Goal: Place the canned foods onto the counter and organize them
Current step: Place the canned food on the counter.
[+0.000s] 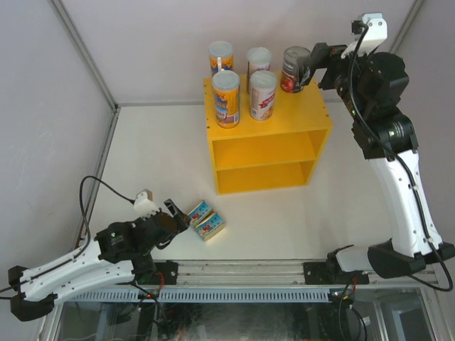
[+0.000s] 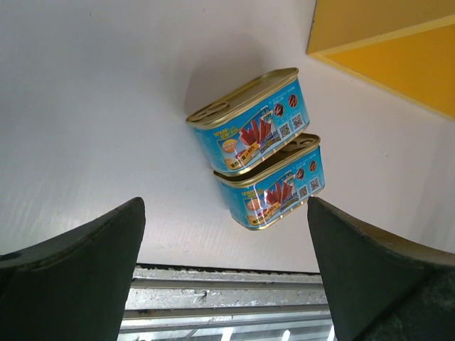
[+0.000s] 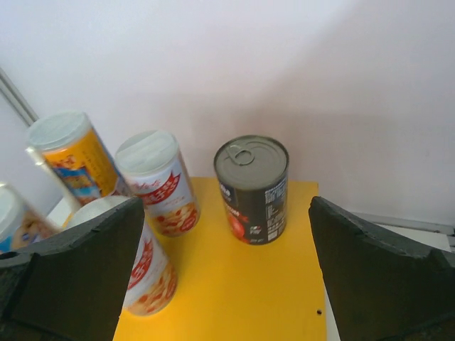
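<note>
1. The left arm lies low and stretched out along the near-left edge of the white surface. Its wrist is angled toward the right and the far side.
2. The left fingers are released and spread wide, with nothing between them. They sit just short of two flat rectangular blue-labelled tins with gold lids.
3. The far tin and the near tin lie touching along a long side. They are on the white surface, to the near left of the box and slightly apart from it.
4. The right arm rises from its near-right base to a high elbow. From there its forearm reaches left over the far-right corner of the box top.
5. The right fingers are also released and wide apart, grasping nothing. The dark red-labelled steel can stands upright ahead of them, in line with the gap but beyond the tips. From above, I cannot tell whether a finger touches it.
6. The large bright yellow open-fronted box, with one inner shelf, stands at the far middle of the surface. Its open front faces the near side.
7. Five cans stand upright on the box top:
   - At the left are the far orange-blue tube and the near orange-blue tube, both tall and white-lidded.
   - In the middle are the far white-pink tube and the near white-pink tube, both shorter.
   - The steel can is at the far right.
</note>
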You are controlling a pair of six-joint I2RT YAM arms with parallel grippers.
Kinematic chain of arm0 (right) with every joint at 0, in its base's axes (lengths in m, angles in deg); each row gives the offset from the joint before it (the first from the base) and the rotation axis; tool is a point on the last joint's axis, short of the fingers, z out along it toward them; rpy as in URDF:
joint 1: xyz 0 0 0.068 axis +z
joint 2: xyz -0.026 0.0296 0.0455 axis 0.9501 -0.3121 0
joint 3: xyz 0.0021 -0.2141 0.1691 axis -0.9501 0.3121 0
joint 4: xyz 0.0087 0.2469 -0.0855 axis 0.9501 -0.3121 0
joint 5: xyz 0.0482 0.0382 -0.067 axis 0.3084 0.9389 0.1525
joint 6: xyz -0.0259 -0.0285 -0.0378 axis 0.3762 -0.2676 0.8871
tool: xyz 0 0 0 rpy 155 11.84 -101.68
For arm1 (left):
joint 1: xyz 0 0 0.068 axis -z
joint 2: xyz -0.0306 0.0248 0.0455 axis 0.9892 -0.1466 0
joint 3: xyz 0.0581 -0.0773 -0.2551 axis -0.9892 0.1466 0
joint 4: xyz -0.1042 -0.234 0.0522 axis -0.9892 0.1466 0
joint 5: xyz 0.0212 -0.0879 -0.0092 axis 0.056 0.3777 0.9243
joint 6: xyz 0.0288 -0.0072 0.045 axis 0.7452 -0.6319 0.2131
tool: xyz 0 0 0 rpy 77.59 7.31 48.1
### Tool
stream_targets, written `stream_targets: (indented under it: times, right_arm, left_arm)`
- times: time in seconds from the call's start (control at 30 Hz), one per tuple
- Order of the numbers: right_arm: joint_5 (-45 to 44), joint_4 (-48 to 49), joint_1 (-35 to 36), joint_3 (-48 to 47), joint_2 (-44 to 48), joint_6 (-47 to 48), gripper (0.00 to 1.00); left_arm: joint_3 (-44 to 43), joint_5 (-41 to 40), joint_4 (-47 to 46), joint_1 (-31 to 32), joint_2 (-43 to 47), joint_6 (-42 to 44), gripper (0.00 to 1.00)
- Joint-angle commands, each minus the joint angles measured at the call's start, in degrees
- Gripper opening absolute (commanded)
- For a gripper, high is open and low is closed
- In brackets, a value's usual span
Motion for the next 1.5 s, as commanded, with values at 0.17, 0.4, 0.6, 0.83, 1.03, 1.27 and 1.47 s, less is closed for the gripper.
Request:
stream_targets:
  times: [0.17, 0.4, 0.6, 0.83, 1.03, 1.27, 1.47]
  right_arm:
    - [-10.8, 2.2, 9.9, 11.5, 15.3, 0.4, 0.95]
    - [-26.8, -2.8, 26.2, 22.4, 26.7, -0.9, 0.93]
    - [-44.0, -10.1, 46.5, 31.9, 32.3, -8.8, 0.91]
    - [-48.5, -13.6, 60.3, 41.1, 30.2, -19.3, 0.92]
    - [-40.7, -8.2, 61.4, 51.6, 29.5, -25.8, 0.91]
    - [-30.3, -6.6, 58.4, 56.3, 26.8, -28.3, 0.92]
    - [-21.6, -3.5, 54.4, 57.8, 23.5, -27.9, 0.93]
  left_arm:
    - [3.1, 4.1, -5.0, 0.2, -0.1, 3.4, 0.99]
    - [6.8, 5.5, -8.3, 0.2, 1.2, 2.5, 0.99]
    - [9.4, 7.1, -10.8, 0.1, 2.1, 1.5, 0.98]
    - [9.9, 7.5, -10.1, 0.2, 3.3, -1.1, 0.98]
    - [10.4, 7.7, -8.8, 0.2, 3.9, -1.0, 0.98]
    - [9.9, 9.6, -8.2, 0.2, 4.2, -1.3, 0.97]
    - [9.9, 11.1, -10.8, 0.2, 3.4, -1.3, 0.96]
